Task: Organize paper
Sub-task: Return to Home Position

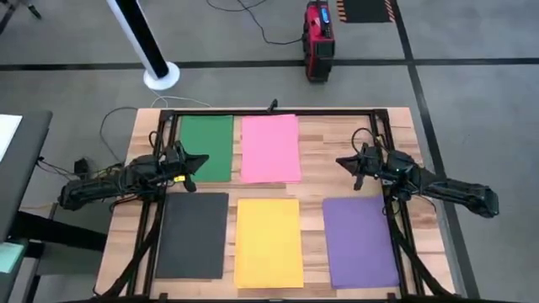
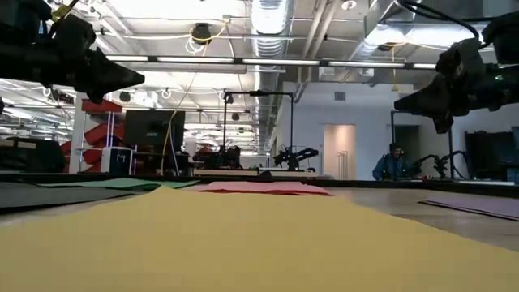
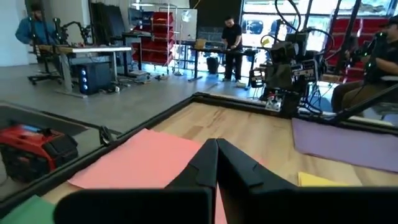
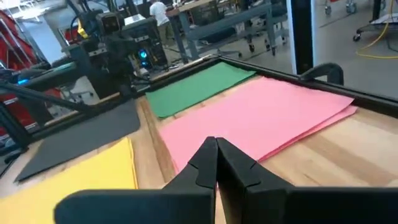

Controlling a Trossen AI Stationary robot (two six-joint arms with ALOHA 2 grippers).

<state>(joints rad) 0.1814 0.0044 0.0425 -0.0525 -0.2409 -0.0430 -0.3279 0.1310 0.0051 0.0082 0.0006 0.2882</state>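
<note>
The wooden table (image 1: 316, 135) carries the paper sorted by colour into five separate flat piles, none overlapping, which suggests the sorting is essentially done. In the back row lie the green paper (image 1: 207, 147) and, just beside it, the pink paper (image 1: 270, 148). In the front row lie the dark grey paper (image 1: 193, 235), the yellow paper (image 1: 269, 242) and the purple paper (image 1: 360, 241). The pink pile's edges look slightly fanned in the right wrist view. Both arms are drawn to their own sides and raised off the wood, a resting pose that leaves the piles undisturbed. The left gripper (image 1: 202, 161) hangs above the green pile's near edge, and the right gripper (image 1: 341, 162) above bare wood. Each has its fingers pressed together, holding nothing.
</note>
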